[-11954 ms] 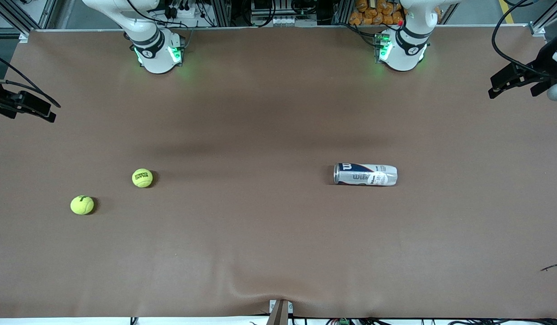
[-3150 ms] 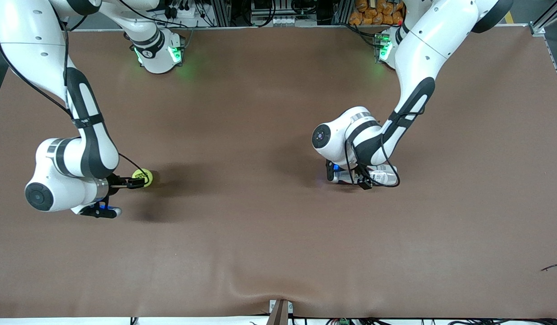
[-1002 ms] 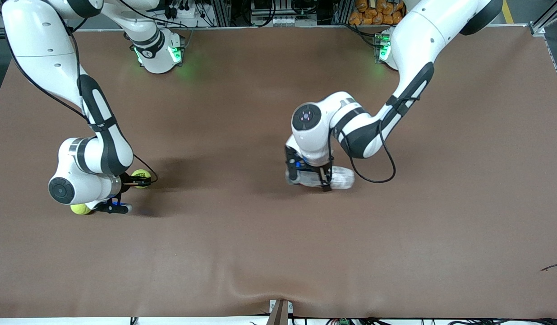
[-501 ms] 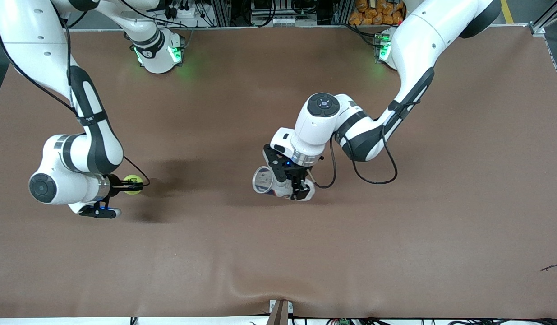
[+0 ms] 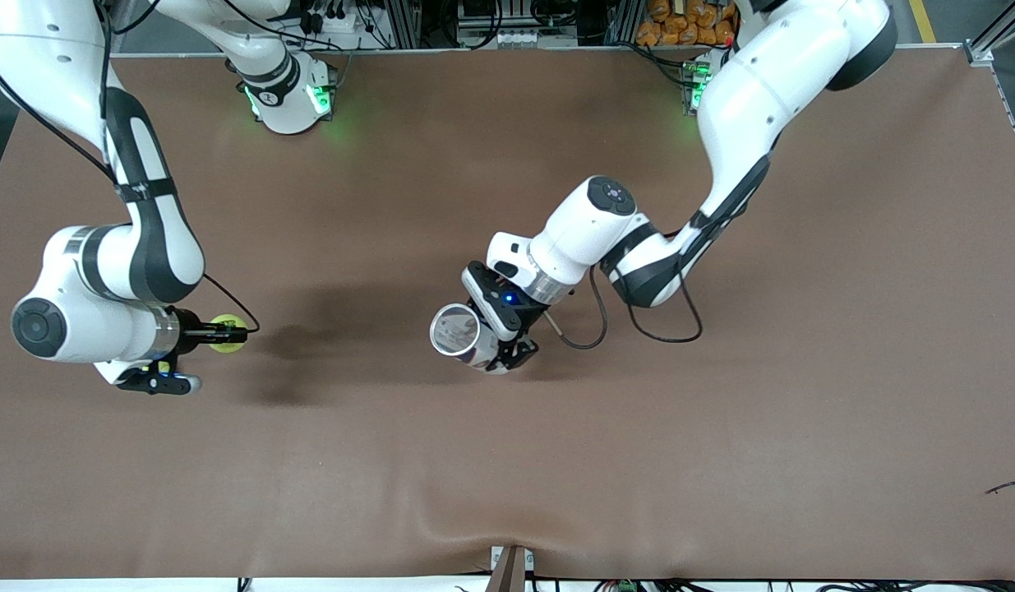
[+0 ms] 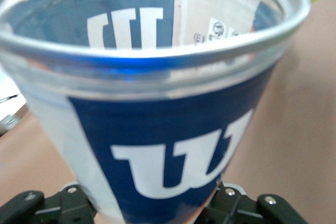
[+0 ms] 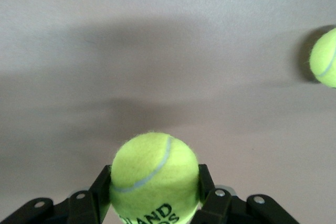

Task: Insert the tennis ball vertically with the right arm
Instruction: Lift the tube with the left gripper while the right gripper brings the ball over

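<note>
The tennis ball point(image 5: 225, 335) is up off the surface point(image 5: 507, 460), pinched between the fingers point(image 7: 101, 188) of the right hand point(image 5: 228, 335), and it hangs over the right arm's end of the surface, about midway between the edge by the robots' bases and the edge by the front camera. In the right wrist view the ball point(image 7: 155, 180) fills the gap between the fingers, black lettering showing low on its felt, a pale seam curving across it. A second tennis ball point(image 7: 324, 57) lies on the brown surface, apart from the held one, at the edge of that wrist view; in the front view the right arm covers it.

Over to the middle of the surface: the left hand point(image 5: 501, 339) is clamped on the ball can point(image 5: 466, 337), gripping it low on its body. The can is lifted and tilted, its open mouth point(image 5: 454, 330) turned up toward the front camera, rim point(image 6: 157, 51) bright and round. The left wrist view looks along the blue and white label point(image 6: 173, 145) and into the can. The held ball and the can are well apart.
</note>
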`<action>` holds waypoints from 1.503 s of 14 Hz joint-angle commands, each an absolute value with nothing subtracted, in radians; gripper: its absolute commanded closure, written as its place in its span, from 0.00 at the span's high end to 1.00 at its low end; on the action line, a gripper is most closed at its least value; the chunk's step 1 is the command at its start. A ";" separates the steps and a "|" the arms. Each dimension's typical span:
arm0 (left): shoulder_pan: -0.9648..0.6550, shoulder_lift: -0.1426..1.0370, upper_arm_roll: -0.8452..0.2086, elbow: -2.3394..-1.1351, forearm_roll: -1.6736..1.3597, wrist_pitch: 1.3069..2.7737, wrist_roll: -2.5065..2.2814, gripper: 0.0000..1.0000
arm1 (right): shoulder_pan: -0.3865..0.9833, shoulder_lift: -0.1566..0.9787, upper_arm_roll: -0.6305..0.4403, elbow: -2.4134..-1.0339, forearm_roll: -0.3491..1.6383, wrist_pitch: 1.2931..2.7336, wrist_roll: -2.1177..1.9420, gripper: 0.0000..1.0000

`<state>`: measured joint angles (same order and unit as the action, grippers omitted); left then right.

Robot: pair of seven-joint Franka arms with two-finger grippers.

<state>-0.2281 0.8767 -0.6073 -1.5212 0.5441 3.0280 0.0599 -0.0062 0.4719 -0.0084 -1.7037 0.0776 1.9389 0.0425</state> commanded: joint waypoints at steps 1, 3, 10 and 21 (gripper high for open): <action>-0.291 0.983 -0.569 -1.499 0.529 3.241 0.060 0.77 | -0.005 0.433 -0.003 -1.710 0.092 1.925 0.077 0.42; -0.331 1.017 -0.525 -1.500 0.519 3.347 0.058 0.77 | 0.009 0.417 -0.002 -1.709 0.092 1.924 0.121 0.42; -0.364 1.094 -0.479 -1.506 0.518 3.496 0.058 0.77 | 0.167 0.379 -0.002 -1.631 0.139 1.855 0.451 0.42; -0.357 1.063 -0.463 -1.526 0.508 3.335 0.041 0.76 | 0.492 0.460 -0.003 -1.391 0.178 1.845 1.167 0.43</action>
